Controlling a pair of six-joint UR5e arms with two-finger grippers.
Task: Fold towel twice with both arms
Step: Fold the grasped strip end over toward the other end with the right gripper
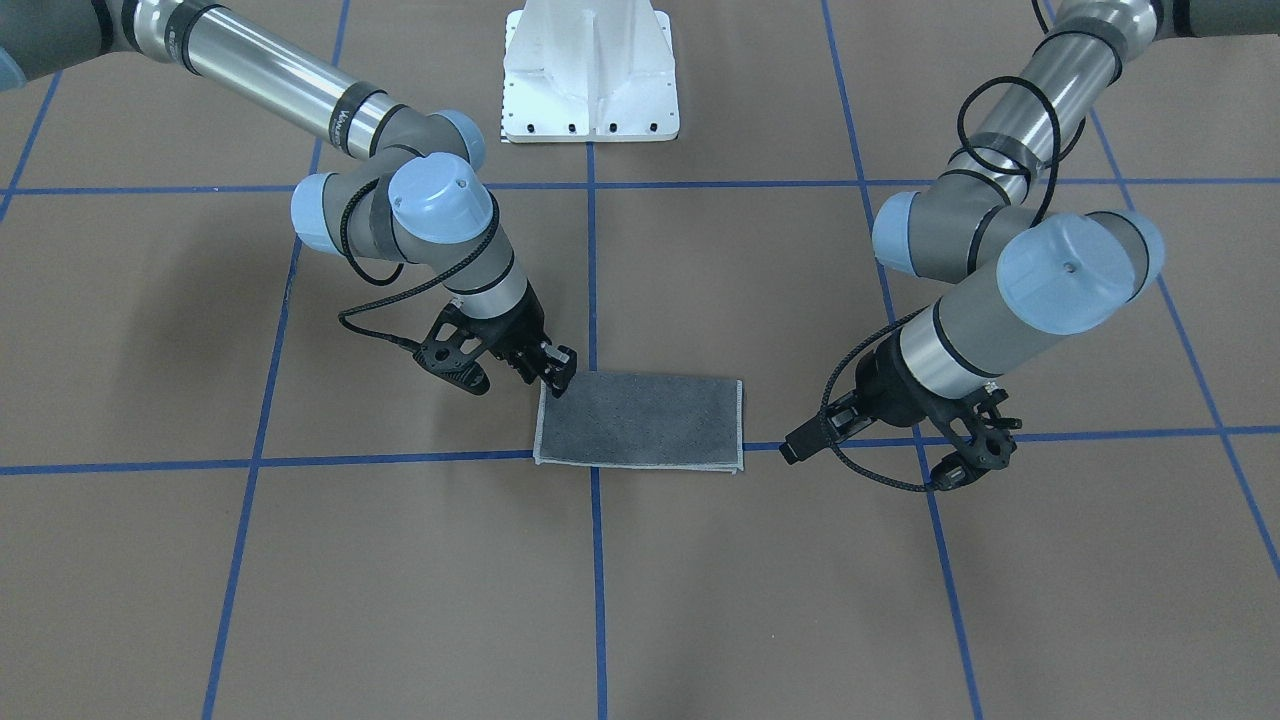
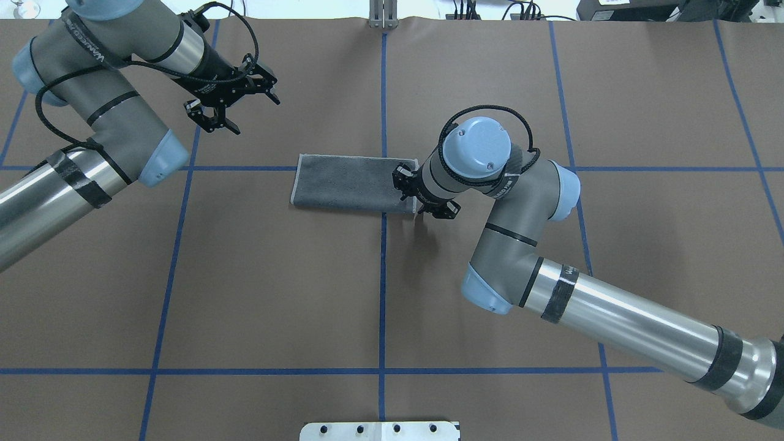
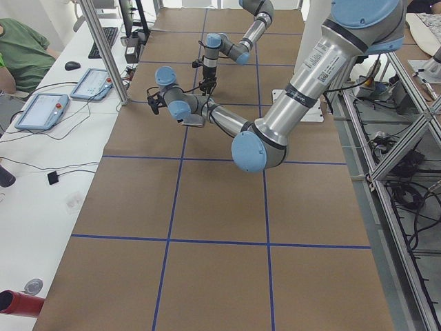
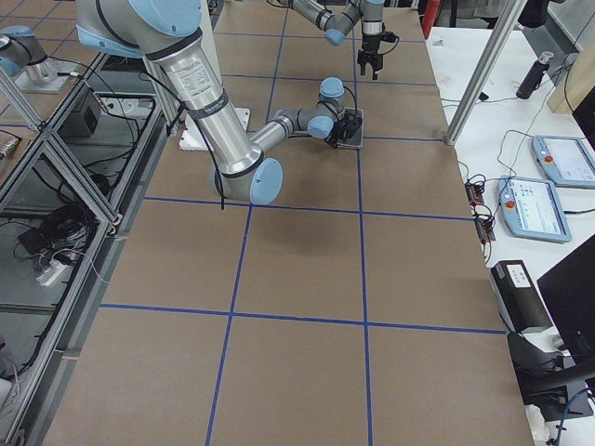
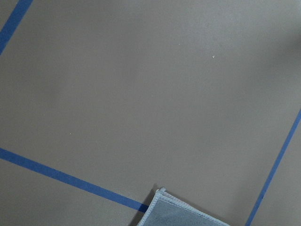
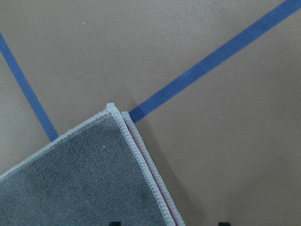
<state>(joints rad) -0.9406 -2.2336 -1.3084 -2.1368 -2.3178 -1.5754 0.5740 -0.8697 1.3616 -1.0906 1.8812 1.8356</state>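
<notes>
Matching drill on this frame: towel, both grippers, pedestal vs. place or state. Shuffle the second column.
1 towel
2 right gripper
3 left gripper
4 pedestal

A just off the towel's short edge, not touching it
B folded, dark grey face up
C white, on the robot's side of the towel
D at a towel corner, fingers apart

Pairs: 1-B, 2-D, 3-A, 4-C

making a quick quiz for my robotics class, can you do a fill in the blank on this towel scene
1. The towel lies flat with its dark ___ face up.
2. The claw at the towel's corner belongs to the robot's ___ arm.
3. In the right wrist view, a thin ___ strip shows between the towel's layers.

Missing words: grey; right; pink.
</notes>
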